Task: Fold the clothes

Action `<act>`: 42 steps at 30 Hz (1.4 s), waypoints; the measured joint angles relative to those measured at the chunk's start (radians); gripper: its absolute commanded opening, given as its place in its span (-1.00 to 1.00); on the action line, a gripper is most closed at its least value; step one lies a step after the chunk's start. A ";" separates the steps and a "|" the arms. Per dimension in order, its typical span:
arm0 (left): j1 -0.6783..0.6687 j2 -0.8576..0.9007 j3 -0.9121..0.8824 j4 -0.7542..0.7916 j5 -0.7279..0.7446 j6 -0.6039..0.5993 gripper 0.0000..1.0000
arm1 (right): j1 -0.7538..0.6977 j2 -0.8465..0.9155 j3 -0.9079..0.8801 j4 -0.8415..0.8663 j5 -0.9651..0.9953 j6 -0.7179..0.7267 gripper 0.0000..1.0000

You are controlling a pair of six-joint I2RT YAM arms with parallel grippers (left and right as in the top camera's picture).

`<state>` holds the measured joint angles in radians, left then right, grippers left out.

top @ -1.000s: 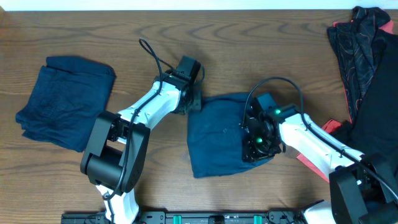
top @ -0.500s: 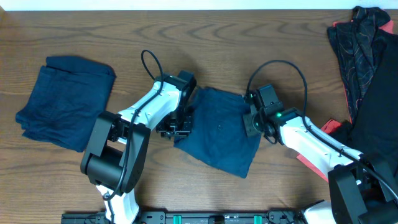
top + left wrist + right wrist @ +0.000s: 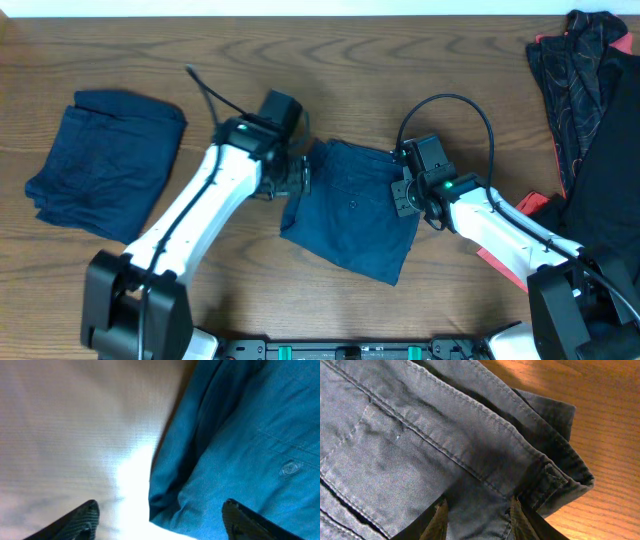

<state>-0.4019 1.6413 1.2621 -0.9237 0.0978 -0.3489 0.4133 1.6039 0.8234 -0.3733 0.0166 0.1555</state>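
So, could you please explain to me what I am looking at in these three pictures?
Two robot arms sit at a wooden table; each ends in a two-finger hand. The wide picture is taken from above. The other two come from small cameras on the wrists, so each shows its own fingers at the bottom edge. On the table lie a folded navy garment at the left, a middle navy garment, and black and red clothes at the far right. The left hand is open at the middle navy garment's left edge and holds nothing. The right hand is at its right edge with cloth between its fingers; whether it pinches the cloth I cannot tell.
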 measured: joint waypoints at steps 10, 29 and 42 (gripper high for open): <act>0.080 0.074 0.000 0.224 0.199 0.154 0.79 | 0.000 0.000 0.000 -0.006 0.003 -0.004 -0.20; 0.133 0.406 0.023 0.382 0.686 0.251 0.75 | 0.000 0.000 0.000 -0.011 0.004 -0.006 -0.19; 0.089 0.516 0.032 0.398 0.821 0.275 -0.88 | 0.000 0.000 0.000 -0.017 0.018 -0.006 -0.19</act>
<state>-0.3126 2.1574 1.2945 -0.5259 0.9188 -0.0742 0.4133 1.6039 0.8234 -0.3904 0.0341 0.1490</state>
